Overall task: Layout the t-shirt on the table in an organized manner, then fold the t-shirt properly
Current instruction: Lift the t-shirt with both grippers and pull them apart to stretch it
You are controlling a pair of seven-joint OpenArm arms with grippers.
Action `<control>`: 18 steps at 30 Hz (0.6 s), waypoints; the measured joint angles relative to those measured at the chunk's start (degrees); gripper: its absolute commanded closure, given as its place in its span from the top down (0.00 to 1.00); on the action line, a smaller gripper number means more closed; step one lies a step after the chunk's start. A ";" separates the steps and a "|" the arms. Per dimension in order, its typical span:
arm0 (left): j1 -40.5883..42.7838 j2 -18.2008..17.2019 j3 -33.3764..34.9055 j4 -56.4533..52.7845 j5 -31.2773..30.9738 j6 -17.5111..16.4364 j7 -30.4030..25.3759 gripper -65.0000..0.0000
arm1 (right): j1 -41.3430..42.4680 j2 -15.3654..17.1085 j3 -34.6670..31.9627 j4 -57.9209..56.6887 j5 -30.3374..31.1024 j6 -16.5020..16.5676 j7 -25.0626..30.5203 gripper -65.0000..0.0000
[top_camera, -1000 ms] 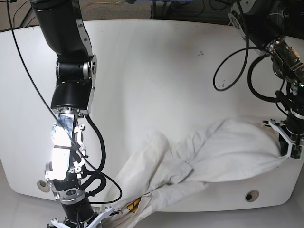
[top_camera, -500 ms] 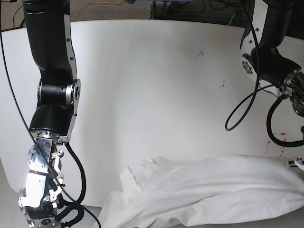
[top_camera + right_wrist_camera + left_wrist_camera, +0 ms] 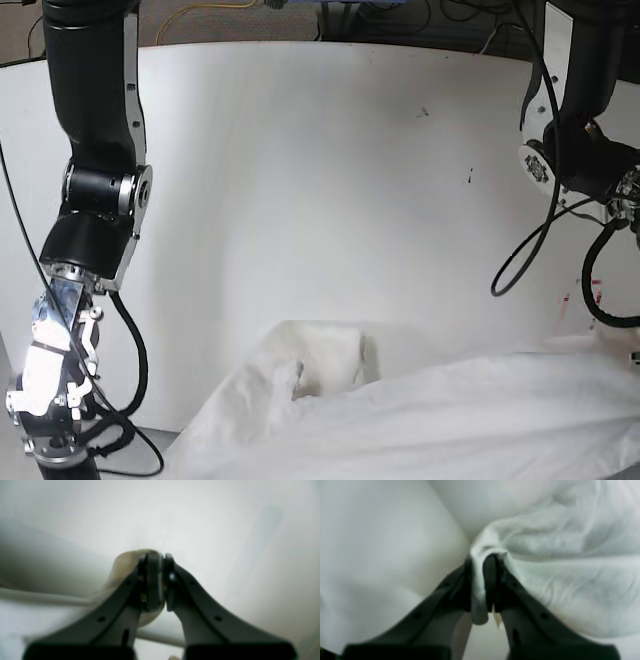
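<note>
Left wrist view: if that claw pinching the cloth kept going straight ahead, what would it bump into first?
The left claw, shut on the t-shirt, would probably push into more bunched shirt cloth, then the table; depth is unclear.

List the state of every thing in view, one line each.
t-shirt: bunched and creased, not flat, stretched between both pincers at the table's near edge.
left pincer: shut on a fold of the t-shirt.
right pincer: shut on a bit of the t-shirt.
table: far part bare.

base: high, angled down over table [image 3: 300, 150] | wrists: close behind own jaws, looking along them | shared: t-shirt [image 3: 450, 420] cloth
</note>
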 measured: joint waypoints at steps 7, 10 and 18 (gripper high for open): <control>11.08 1.11 -2.43 -0.11 -1.53 -0.52 -0.22 0.00 | -13.35 0.09 3.67 5.75 -0.46 0.28 -4.09 0.00; 15.45 0.92 -4.02 -0.11 -1.64 -0.37 -0.57 0.00 | -19.52 -0.68 5.77 8.72 0.26 0.94 -4.02 0.00; 29.55 1.03 -8.79 -0.15 -1.33 -0.42 -0.50 0.00 | -36.76 -4.02 10.97 15.82 0.52 0.74 -3.54 0.00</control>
